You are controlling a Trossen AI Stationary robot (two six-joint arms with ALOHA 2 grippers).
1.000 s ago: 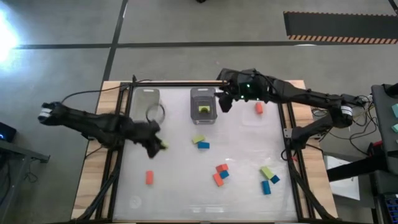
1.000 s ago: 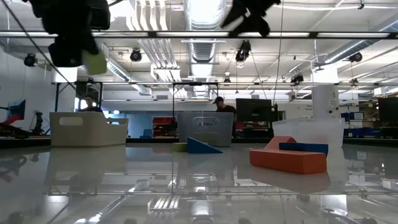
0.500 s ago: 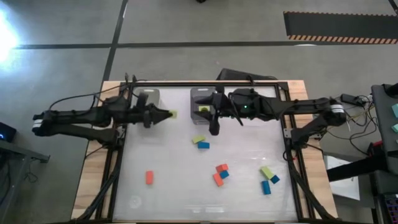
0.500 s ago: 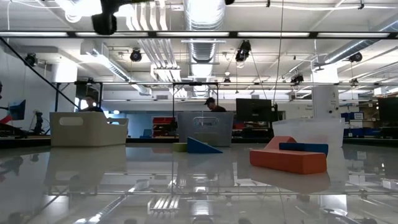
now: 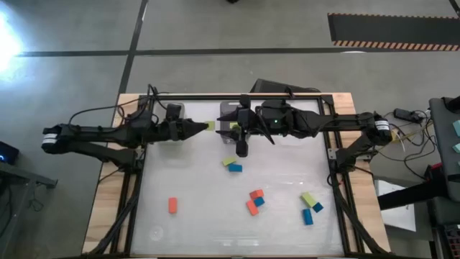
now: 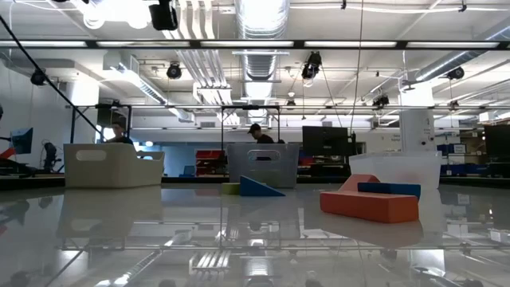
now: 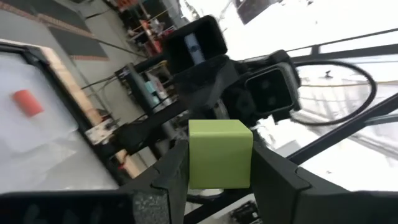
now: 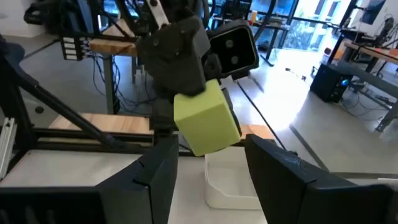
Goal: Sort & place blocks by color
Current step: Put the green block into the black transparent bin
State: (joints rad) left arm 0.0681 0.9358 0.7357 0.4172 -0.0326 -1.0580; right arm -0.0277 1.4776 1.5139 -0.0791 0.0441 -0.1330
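A lime green block (image 5: 210, 126) hangs in the air between the far-left bin (image 5: 172, 109) and the middle bin (image 5: 230, 108). My left gripper (image 5: 206, 126) is shut on it and points level toward the table's right. My right gripper (image 5: 224, 128) faces it from the right, open. In the right wrist view its fingers (image 8: 155, 177) stand just short of the block (image 8: 205, 124), one on either side, touching nothing that I can see. More orange, blue and lime blocks (image 5: 231, 165) lie flat on the white table. My left gripper pinches the lime block by two opposite faces (image 7: 193, 158) between its two fingers. The fingers come level from the table's left. The block is lifted clear of the table and the bins, and most of it sticks out past the fingertips (image 7: 177, 168).
Loose blocks lie at the middle (image 5: 235, 168), near middle (image 5: 254, 201), near right (image 5: 310, 207), and one orange block at near left (image 5: 172, 205). A third clear bin (image 6: 394, 169) stands at far right with an orange block (image 7: 28, 102) in it. Black frame rails (image 5: 136, 194) line the table's sides.
My left gripper has risen from the table with the lime block, swung toward the far edge and the right, and tipped from pointing down to level. My right gripper has swung from the middle bin's right side a little toward the left, over the middle bin, up to the block.
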